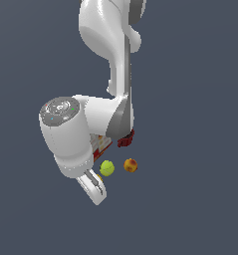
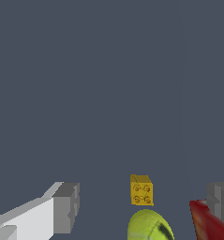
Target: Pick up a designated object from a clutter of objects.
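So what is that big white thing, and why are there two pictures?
The white thing is a robot arm in a computer simulation. One picture is taken from off to the side; the other comes from a camera on its wrist. Its gripper is like a two-fingered hand, open and holding nothing. On the grey surface lie a yellow-green ball, an orange-red ball, a red-and-white box and a dark red cup, both partly hidden. The wrist camera shows a tiny yellow cube between the fingers.
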Robot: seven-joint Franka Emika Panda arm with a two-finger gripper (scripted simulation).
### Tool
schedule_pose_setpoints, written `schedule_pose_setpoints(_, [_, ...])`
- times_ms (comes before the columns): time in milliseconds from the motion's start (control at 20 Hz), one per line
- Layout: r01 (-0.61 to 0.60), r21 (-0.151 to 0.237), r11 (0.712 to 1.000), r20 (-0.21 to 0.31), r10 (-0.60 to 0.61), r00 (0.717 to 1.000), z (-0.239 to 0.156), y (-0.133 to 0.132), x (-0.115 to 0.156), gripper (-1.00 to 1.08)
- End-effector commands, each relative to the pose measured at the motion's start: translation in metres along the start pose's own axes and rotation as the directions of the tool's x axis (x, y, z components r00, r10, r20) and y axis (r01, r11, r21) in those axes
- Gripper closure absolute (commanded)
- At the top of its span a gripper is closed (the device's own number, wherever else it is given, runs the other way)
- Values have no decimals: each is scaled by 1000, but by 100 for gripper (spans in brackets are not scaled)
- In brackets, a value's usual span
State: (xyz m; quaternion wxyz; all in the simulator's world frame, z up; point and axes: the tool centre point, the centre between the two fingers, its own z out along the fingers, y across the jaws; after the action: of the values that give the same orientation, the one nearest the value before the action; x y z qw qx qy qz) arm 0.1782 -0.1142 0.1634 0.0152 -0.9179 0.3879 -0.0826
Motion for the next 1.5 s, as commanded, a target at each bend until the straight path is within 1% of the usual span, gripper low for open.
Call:
schedule_pose_setpoints(0, [0,-12,1000,18,0,1000,17,4,-8,-92])
schedule_pose_setpoints(350, [6,-62,998,95,0,995,90,19,-44,-92])
schedule_pose_setpoints(550, [9,-83,996,127,1,992,119,26,-61,-92])
schedule_pose_setpoints(750, [11,-93,996,143,2,990,133,29,-69,-92])
schedule_pose_setpoints(1050, [12,-91,996,140,1,990,131,28,-68,-92])
schedule_pose_setpoints(1100, [12,-91,996,140,1,990,131,28,-68,108])
schedule_pose_setpoints(1450, [12,-91,996,140,1,990,131,28,-68,108])
